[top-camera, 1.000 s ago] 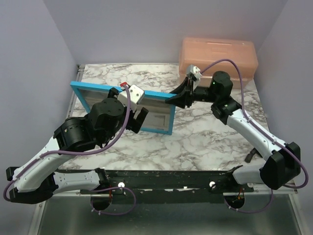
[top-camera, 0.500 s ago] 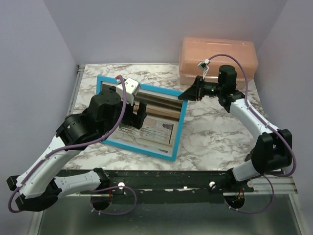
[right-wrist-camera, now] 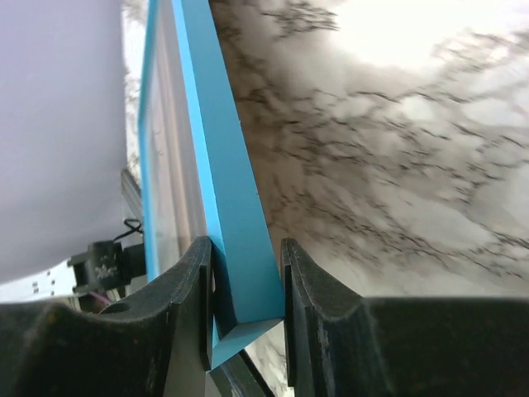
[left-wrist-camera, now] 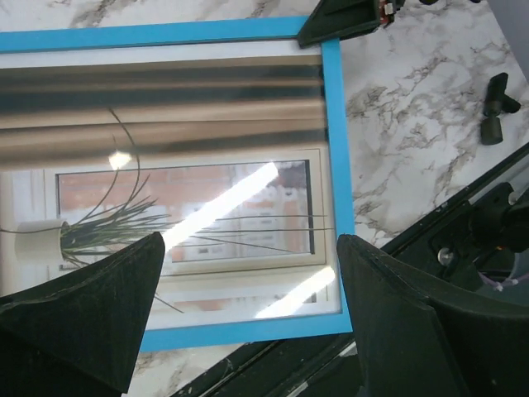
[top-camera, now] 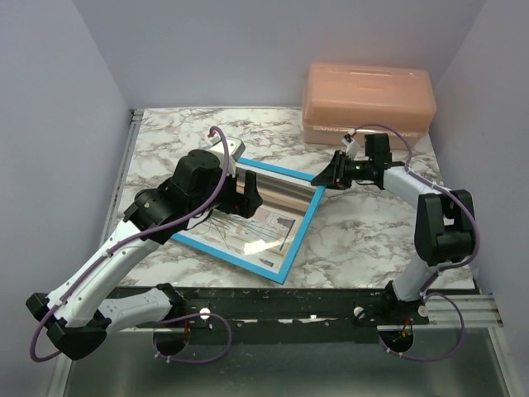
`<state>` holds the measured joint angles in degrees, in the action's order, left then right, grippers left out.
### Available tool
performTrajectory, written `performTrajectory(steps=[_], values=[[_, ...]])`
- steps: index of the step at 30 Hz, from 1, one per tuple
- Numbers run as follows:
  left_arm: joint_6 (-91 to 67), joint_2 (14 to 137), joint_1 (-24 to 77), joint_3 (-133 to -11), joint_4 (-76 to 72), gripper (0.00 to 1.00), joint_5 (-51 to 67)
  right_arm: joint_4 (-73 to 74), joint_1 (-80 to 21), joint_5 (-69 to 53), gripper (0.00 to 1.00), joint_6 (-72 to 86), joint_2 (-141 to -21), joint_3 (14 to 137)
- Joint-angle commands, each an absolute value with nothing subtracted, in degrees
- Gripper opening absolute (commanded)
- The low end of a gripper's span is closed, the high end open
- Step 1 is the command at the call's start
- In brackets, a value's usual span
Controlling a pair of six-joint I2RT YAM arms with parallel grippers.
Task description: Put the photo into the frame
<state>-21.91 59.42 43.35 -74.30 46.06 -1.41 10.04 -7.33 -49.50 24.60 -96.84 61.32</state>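
Observation:
The frame [top-camera: 302, 234] is blue face up and tilted over the marble table, turned at an angle. Behind its glass shows the photo [top-camera: 264, 227], a spiky potted plant by a window. My right gripper [top-camera: 324, 180] is shut on the frame's far right corner; in the right wrist view both fingers [right-wrist-camera: 190, 289] press the blue edge [right-wrist-camera: 223, 165]. My left gripper [top-camera: 245, 194] hovers open over the frame's middle. In the left wrist view its jaws [left-wrist-camera: 249, 238] stand wide apart above the photo [left-wrist-camera: 207, 207] and touch nothing.
A peach plastic box [top-camera: 368, 99] stands at the back right, just behind the right arm. A small black part [left-wrist-camera: 496, 107] lies on the marble right of the frame. The black base rail [top-camera: 289, 302] runs along the table's near edge.
The frame was steeply tilted with its glass front showing; the right gripper has lowered it face up. The left arm has moved above it, still open.

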Motion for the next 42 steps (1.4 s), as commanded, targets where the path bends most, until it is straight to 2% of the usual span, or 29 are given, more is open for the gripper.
performTrajectory(steps=[1, 3, 6, 13, 19, 22, 23, 24, 25, 26, 42], values=[[-27.8, 59.5, 42.8, -71.2, 40.0, 0.89, 4.5, 10.7, -6.0, -30.7, 0.07, 20.1, -99.8, 60.3], [-30.0, 59.7, 42.8, -70.0, 38.7, 0.89, 5.2, 9.9, -5.9, -27.5, 0.19, 20.9, -100.7, 60.5], [-31.6, 59.6, 42.8, -69.3, 37.8, 0.88, 6.2, 11.8, -5.8, -22.0, 0.29, 21.9, -103.3, 62.5], [-30.4, 58.7, 42.8, -70.0, 38.8, 0.88, 4.7, 13.7, -5.1, -16.8, 0.44, 22.9, -108.7, 65.4], [-30.3, 58.7, 42.8, -70.2, 39.5, 0.88, 4.7, 13.4, -4.7, -15.1, 0.58, 24.1, -108.5, 65.6], [-30.3, 58.0, 42.8, -70.1, 39.2, 0.88, 4.7, 12.8, -4.6, -13.1, 0.72, 25.0, -106.2, 64.7], [-30.3, 57.6, 42.8, -69.9, 38.8, 0.88, 4.7, 12.8, -4.5, -12.7, 0.74, 25.3, -105.6, 64.6], [-30.2, 57.1, 42.8, -69.6, 38.4, 0.88, 4.7, 13.2, -4.5, -12.3, 0.82, 25.3, -104.9, 64.6], [-30.1, 56.7, 42.8, -69.4, 37.9, 0.88, 4.7, 13.5, -4.4, -11.9, 0.97, 25.5, -104.2, 64.5], [-29.9, 56.3, 42.8, -69.2, 37.7, 0.88, 4.7, 13.8, -4.4, -11.5, 1.00, 25.6, -103.5, 64.4], [-27.8, 55.8, 42.8, -71.2, 43.3, 0.88, -1.7, 26.2, -8.1, -16.5, 1.00, 23.9, -94.2, 57.5]])
